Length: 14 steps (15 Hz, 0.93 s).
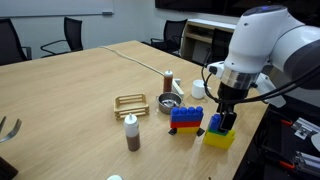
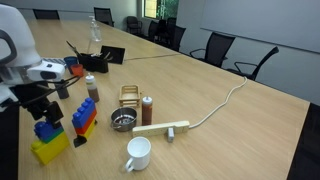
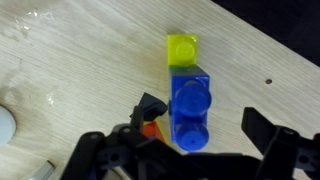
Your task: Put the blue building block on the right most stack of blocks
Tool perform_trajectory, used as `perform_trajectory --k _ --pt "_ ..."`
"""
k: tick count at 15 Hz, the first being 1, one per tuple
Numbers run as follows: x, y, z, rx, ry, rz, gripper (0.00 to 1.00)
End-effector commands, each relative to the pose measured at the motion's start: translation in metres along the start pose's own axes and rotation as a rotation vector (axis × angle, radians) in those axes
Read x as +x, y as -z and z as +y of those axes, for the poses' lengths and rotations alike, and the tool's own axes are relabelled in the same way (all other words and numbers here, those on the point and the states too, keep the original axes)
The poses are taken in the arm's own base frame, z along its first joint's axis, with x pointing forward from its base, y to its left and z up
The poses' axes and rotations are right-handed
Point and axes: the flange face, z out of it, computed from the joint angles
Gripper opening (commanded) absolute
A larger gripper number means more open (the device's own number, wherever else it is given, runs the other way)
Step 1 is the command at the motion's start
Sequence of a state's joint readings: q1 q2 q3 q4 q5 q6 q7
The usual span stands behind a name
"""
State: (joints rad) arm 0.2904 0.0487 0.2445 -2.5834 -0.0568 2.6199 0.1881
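The blue building block (image 1: 217, 124) sits on top of the yellow brick base (image 1: 221, 139) of the right most stack, near the table's edge. Both show in an exterior view, the block (image 2: 45, 130) over the base (image 2: 50, 150). In the wrist view the blue block (image 3: 190, 105) shows two studs, with a yellow-green studded brick (image 3: 182, 48) just beyond it. My gripper (image 3: 205, 120) is open right above the block, one finger on each side, the right finger clearly apart from it. It also shows in both exterior views (image 1: 228, 108) (image 2: 38, 102).
The blue-over-red stack with wheels (image 1: 186, 118) (image 2: 84, 122) stands right next to the yellow stack. Also on the table are a metal bowl (image 1: 167, 103), a white mug (image 2: 138, 152), brown bottles (image 1: 131, 133) (image 2: 147, 110), a wooden rack (image 1: 130, 102) and a power strip on a cable (image 2: 165, 128).
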Motion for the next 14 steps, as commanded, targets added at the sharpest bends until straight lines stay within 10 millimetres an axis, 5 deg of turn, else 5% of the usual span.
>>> perform_trajectory --k 1,5,14 --pt "-0.006 0.024 0.001 -0.057 -0.04 0.028 1.0" --pt "-0.007 0.052 -0.003 -0.081 -0.067 0.079 1.0" --pt "0.0 0.043 -0.003 -0.062 -0.053 0.074 1.0"
